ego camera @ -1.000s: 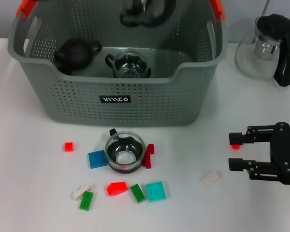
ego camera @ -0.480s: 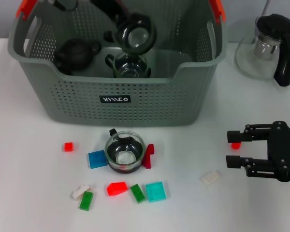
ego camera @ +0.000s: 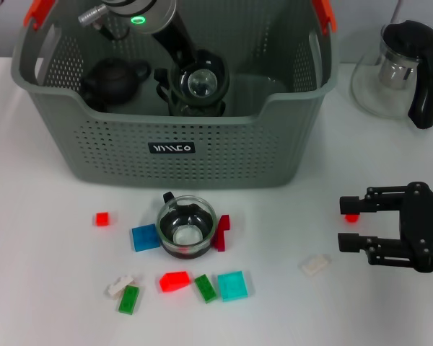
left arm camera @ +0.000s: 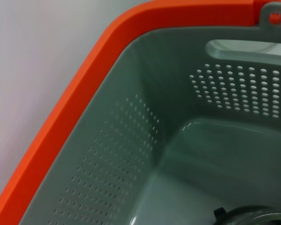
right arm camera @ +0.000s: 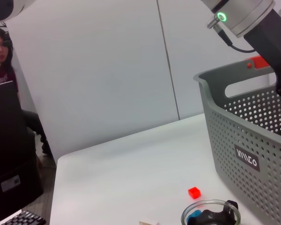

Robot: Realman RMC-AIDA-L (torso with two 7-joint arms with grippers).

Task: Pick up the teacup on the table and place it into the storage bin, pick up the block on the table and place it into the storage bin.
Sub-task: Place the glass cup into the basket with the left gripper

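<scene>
The grey-green storage bin stands at the back of the table. My left gripper reaches down inside it, shut on a glass teacup held just above another glass cup on the bin floor. A second teacup with a dark rim rests on the table in front of the bin, among several blocks, including a blue block and a red block. My right gripper hovers open low over the table at the right, with a small red block below its fingers. The left wrist view shows the bin's inner wall, its orange rim and the edge of a cup.
A dark teapot lies in the bin's left part. A glass pitcher with a black handle stands at the back right. A white block lies left of my right gripper. A person sits beyond the table.
My left arm has lowered the held teacup from the bin's top edge deep into the bin. My right gripper has shifted slightly to the left.
</scene>
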